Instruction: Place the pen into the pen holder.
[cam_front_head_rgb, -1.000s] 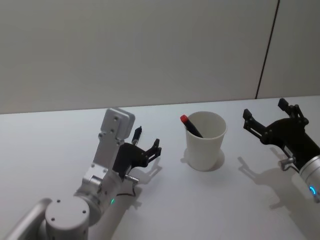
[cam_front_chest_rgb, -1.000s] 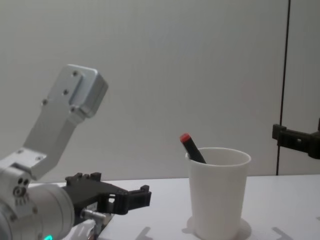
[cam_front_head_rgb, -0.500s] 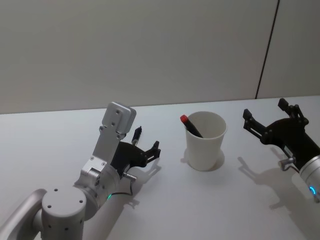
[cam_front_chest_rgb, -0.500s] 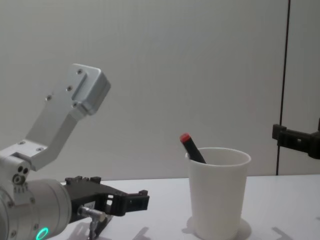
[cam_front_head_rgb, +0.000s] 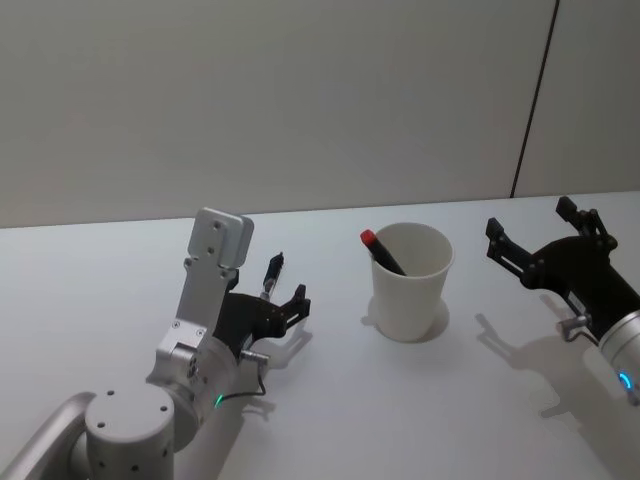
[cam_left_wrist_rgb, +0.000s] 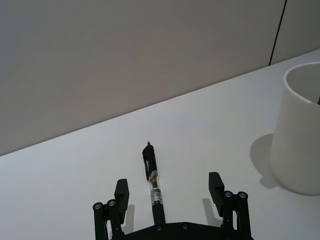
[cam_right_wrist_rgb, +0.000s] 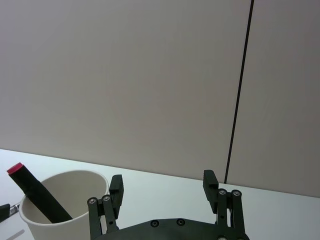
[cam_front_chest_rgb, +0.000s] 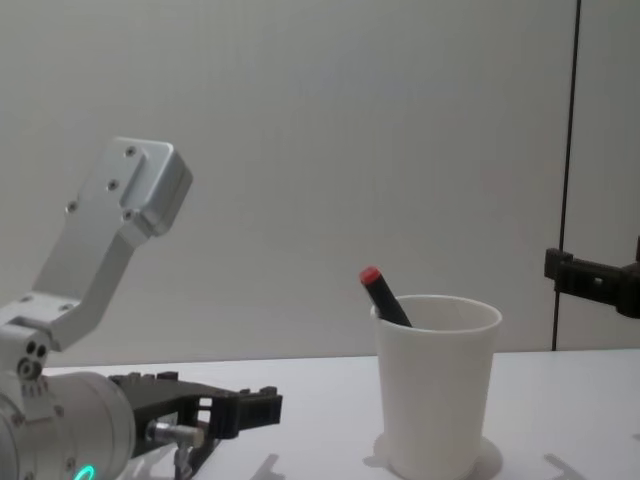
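**Nearest you.** The left gripper (cam_left_wrist_rgb: 168, 185) sits low over the white table (cam_front_head_rgb: 420, 400), to the left of the pen holder (cam_front_head_rgb: 410, 285) and closer to you than it. Its black fingers (cam_left_wrist_rgb: 121, 192) are spread wide. The left wrist view gives you what the head view cannot. The pen (cam_left_wrist_rgb: 152, 177) lies flat on the table between the two fingers and touches neither. Its rear end points away from you, and its tip runs under the palm. It is slim and black, with a clip and a clear section in the barrel. In the head view the black gripper body (cam_front_head_rgb: 210, 270) covers all but the pen's forward end.

**Middle.** The pen holder is a plain white paper cup standing upright. The chest view shows you its taper and rolled rim from the side. A black marker with a red cap (cam_front_head_rgb: 380, 250) leans inside it, the cap standing above the rim on the cup's left. The right wrist view looks into the mouth and shows the marker resting against the inner wall.

**Right of the holder.** The right gripper (cam_front_head_rgb: 530, 222) hangs above the table well apart from the cup, its jaws wide apart and empty.

**Behind.** A smooth pale wall (cam_front_head_rgb: 300, 100) carries one dark vertical seam (cam_front_head_rgb: 535, 100).
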